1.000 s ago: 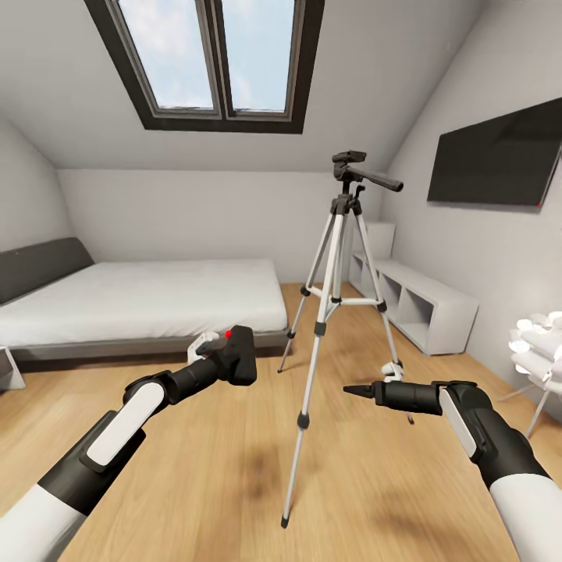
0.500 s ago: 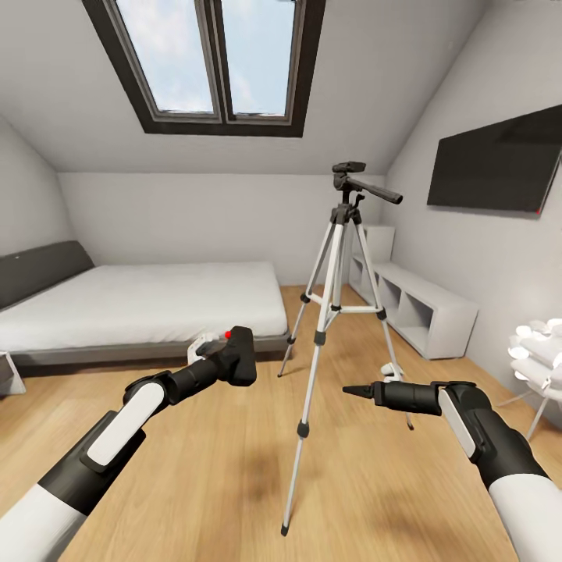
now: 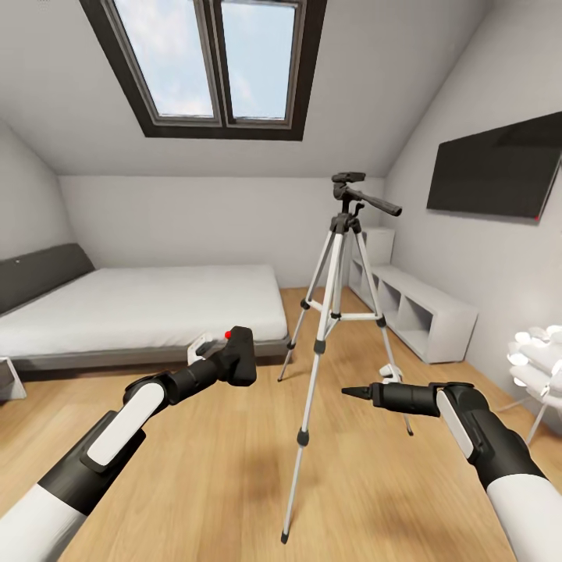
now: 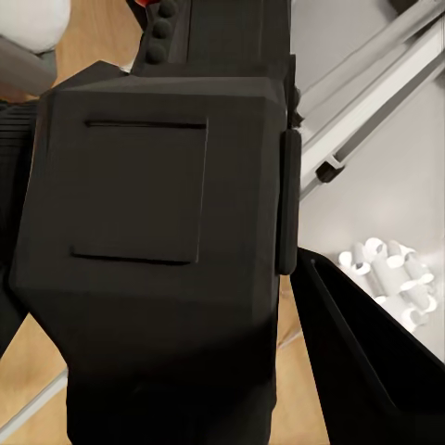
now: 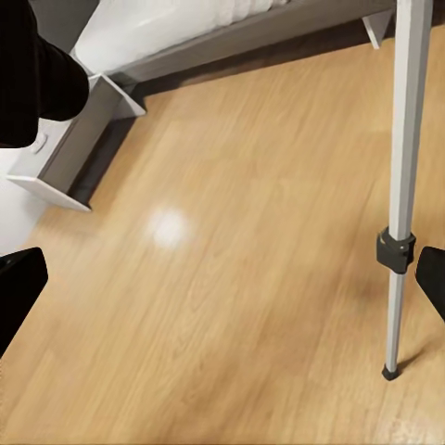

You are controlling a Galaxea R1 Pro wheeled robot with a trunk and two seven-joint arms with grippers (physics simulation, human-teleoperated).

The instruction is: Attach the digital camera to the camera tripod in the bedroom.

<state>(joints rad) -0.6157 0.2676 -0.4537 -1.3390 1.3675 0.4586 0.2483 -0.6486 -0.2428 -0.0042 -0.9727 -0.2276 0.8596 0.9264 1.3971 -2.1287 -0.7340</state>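
left gripper (image 3: 228, 361) is clamped on the camera (image 3: 239, 355), held up over the wood floor (image 3: 218, 476) just in front of the bed (image 3: 140, 308). tripod (image 3: 337, 312) stands upright a bit ahead, between the two arms. right gripper (image 3: 349, 390) is wide open, holding nothing, low beside a tripod leg.

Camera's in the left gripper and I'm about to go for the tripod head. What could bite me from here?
1. The tripod's black pan head sits far above the digital camera in the left gripper, so the lift is long and the grip could slip.
2. The right gripper hangs close to a thin camera tripod leg; a bump could tip it.
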